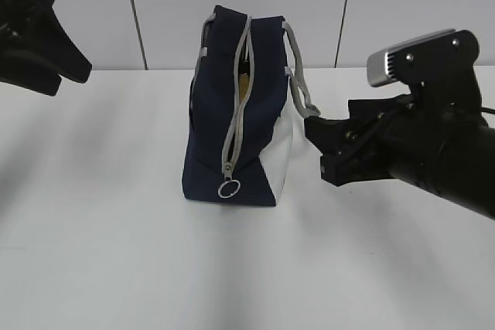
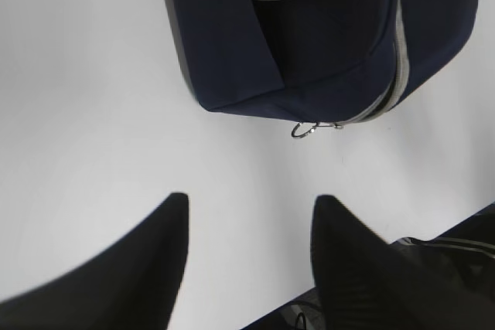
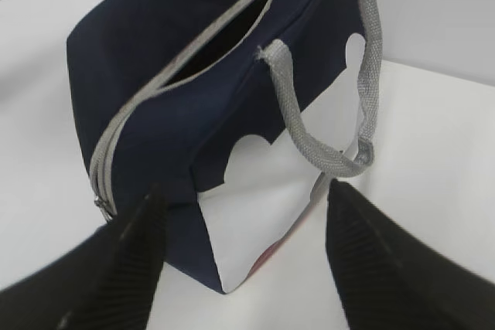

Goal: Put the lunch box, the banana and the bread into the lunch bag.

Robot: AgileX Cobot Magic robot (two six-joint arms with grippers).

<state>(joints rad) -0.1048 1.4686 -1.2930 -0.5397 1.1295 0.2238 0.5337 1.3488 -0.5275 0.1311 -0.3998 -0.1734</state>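
A plain white desk [image 1: 116,253] fills the lower two thirds of the exterior view, meeting a pale panelled wall [image 1: 85,5] along a line across the upper part of the frame. One thing stands directly on it: the lunch bag [image 1: 232,106], upright at the centre of the frame, navy with a white side panel on its right face. Its grey zipper [image 1: 236,106] runs down the near end to a ring pull [image 1: 229,189] hanging just above the desk surface. The zipper gapes at the top. A grey strap handle [image 1: 300,83] droops over the bag's right side. A soft shadow lies on the desk at the left edge of the frame.
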